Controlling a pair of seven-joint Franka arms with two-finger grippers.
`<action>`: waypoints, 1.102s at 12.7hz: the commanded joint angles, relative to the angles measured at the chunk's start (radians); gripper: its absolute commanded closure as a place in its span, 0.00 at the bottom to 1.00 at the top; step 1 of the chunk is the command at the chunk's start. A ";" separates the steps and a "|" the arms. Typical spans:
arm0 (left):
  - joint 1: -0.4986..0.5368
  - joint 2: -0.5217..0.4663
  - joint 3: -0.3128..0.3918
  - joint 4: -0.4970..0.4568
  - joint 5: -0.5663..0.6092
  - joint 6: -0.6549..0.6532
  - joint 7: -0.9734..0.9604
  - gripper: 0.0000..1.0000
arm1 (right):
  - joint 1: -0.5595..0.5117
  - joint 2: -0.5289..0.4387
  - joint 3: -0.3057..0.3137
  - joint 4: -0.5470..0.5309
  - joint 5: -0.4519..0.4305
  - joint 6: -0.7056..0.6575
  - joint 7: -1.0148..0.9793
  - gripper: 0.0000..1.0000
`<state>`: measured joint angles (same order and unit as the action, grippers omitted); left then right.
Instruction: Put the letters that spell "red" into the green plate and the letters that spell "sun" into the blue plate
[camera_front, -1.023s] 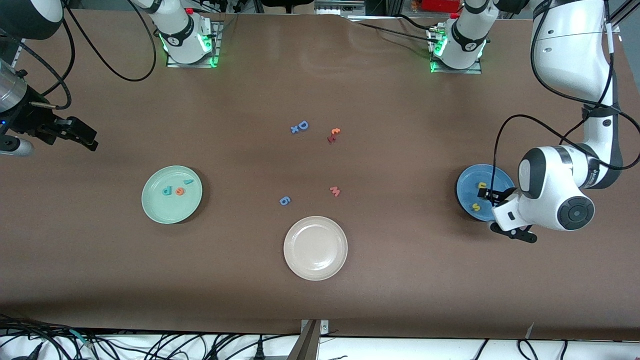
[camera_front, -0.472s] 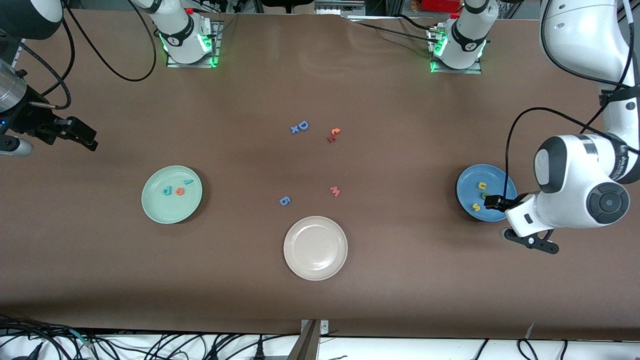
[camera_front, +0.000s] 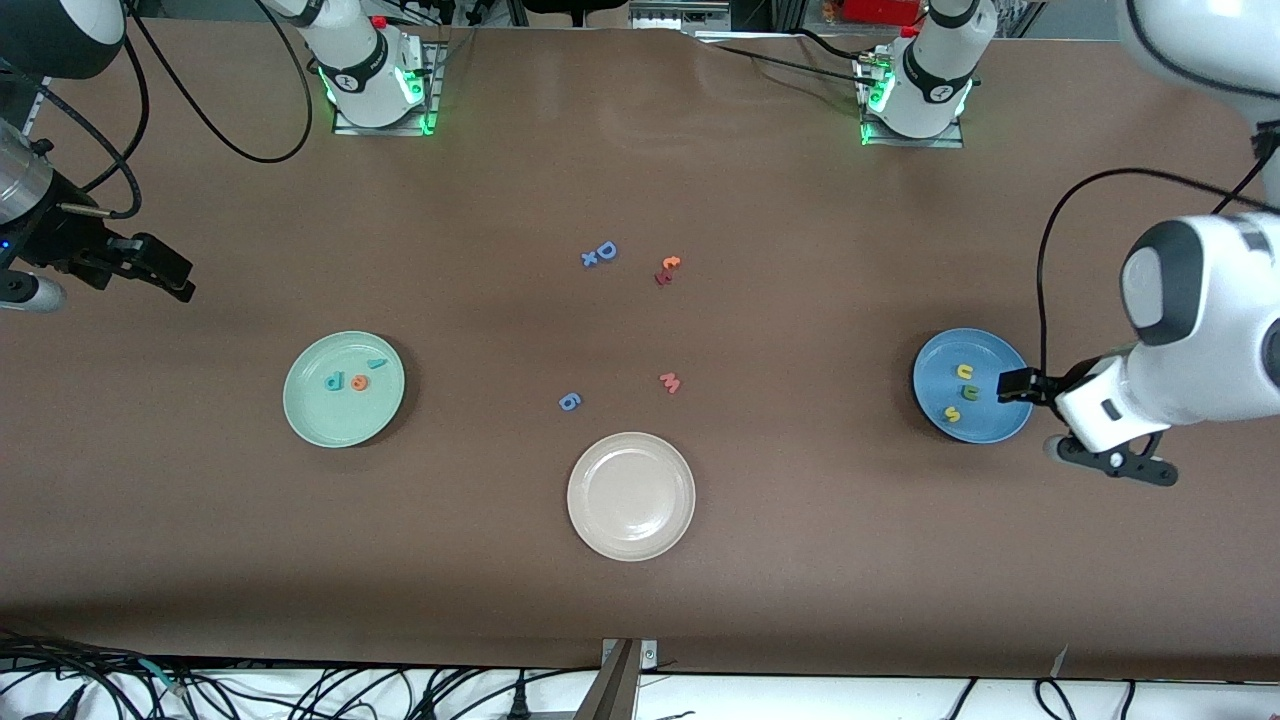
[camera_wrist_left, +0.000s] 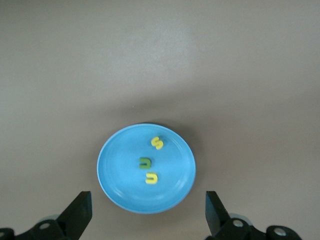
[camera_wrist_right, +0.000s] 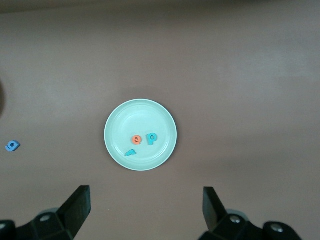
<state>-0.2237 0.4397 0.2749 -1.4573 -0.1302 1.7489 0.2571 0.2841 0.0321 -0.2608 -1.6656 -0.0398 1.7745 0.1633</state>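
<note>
The green plate holds a teal "d", an orange "e" and a teal "r". The right wrist view shows that plate with the "e", "d" and "r". In the blue plate lie a yellow "u", a green "n" and a yellow "s". My left gripper hangs open and empty over that plate's rim. My right gripper waits open at the right arm's end of the table.
A cream-white plate sits nearest the front camera at mid-table. Loose letters lie in the middle: a blue "D" with a small "x", a dark red and orange pair, a pink "w" and a blue "g".
My left gripper opened, rose and drew back from over the blue plate toward the left arm's end, uncovering the green "n" lying in the plate. The right arm stayed still.
</note>
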 joint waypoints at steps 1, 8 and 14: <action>0.009 -0.178 -0.048 -0.152 0.046 0.008 -0.140 0.00 | -0.006 0.006 0.002 0.020 0.003 -0.015 -0.011 0.01; 0.014 -0.432 -0.063 -0.273 0.107 0.006 -0.168 0.00 | -0.008 0.006 0.002 0.020 0.003 -0.018 -0.011 0.01; 0.020 -0.446 -0.078 -0.259 0.230 0.035 -0.139 0.00 | -0.008 0.006 0.000 0.020 0.003 -0.018 -0.011 0.01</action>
<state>-0.2171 0.0046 0.2134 -1.6981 0.0517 1.7623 0.1046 0.2819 0.0327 -0.2611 -1.6645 -0.0398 1.7733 0.1628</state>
